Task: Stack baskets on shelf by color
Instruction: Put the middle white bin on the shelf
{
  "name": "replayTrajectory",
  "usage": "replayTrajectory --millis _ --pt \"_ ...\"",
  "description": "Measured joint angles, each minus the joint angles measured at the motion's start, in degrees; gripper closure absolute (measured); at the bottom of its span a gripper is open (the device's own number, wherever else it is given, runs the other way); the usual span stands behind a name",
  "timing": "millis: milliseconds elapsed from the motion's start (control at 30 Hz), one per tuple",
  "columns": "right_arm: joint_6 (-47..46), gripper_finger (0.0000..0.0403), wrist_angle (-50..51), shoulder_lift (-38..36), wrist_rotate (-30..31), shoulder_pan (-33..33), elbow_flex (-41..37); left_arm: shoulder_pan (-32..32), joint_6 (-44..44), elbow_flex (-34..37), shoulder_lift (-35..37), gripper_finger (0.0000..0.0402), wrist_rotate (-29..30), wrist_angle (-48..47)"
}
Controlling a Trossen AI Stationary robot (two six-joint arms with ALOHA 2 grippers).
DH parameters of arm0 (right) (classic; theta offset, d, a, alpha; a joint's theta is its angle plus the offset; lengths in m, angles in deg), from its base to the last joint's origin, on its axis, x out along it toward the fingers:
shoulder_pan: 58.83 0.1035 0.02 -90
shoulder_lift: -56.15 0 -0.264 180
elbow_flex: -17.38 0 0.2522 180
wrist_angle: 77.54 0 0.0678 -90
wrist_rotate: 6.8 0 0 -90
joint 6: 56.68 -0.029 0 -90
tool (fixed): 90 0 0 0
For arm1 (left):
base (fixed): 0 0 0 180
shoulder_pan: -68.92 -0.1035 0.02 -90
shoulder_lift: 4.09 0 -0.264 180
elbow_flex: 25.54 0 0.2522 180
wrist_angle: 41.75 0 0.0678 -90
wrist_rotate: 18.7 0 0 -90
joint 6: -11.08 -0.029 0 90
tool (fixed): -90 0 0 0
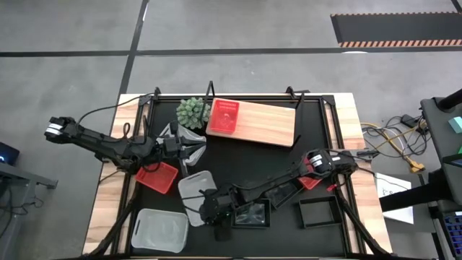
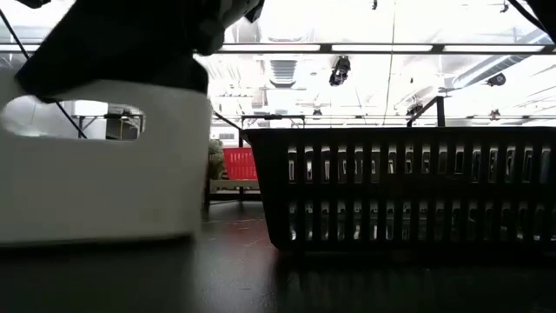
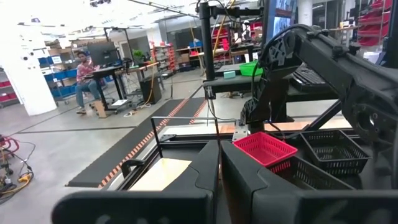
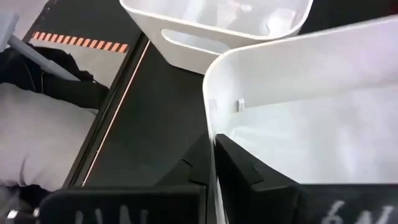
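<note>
The left gripper [image 1: 189, 150], fingers together and empty, waits over the tabletop [image 1: 245, 162] just left of centre, with a red basket [image 1: 157, 177] lying just near of it. At the near centre, the right gripper [image 1: 206, 204] is clamped on the near rim of a white basket [image 1: 193, 189]; the right wrist view shows its fingers pinching that thin wall. Another white basket [image 1: 159, 230] lies nearer, to the left. The shelf [image 1: 268, 124] lies far and to the right of the held basket, carrying one red basket [image 1: 223, 117] at its left end. Judging by this, the lift must travel away and rightward, and the right arm is placed for it.
</note>
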Motion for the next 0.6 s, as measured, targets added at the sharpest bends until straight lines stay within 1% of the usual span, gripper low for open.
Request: replayTrajectory --millis 167,333,500,600 --pt "2.6 0.0392 4.6 -2.8 0.6 0.0 0.5 0.0 0.0 0.0 0.0 0.0402 0.0 0.0" --pt "7.6 0.0393 10.7 -7.1 4.0 0.0 0.6 0.0 0.0 0.0 0.0 0.0402 0.0 0.0" --pt "9.2 0.0393 17.7 -12.3 4.7 0.0 0.6 0.0 0.0 0.0 0.0 0.0402 0.0 0.0" --pt "9.1 0.0394 19.2 -15.6 4.8 0.0 0.4 0.0 0.0 0.0 0.0 0.0402 0.0 0.0"
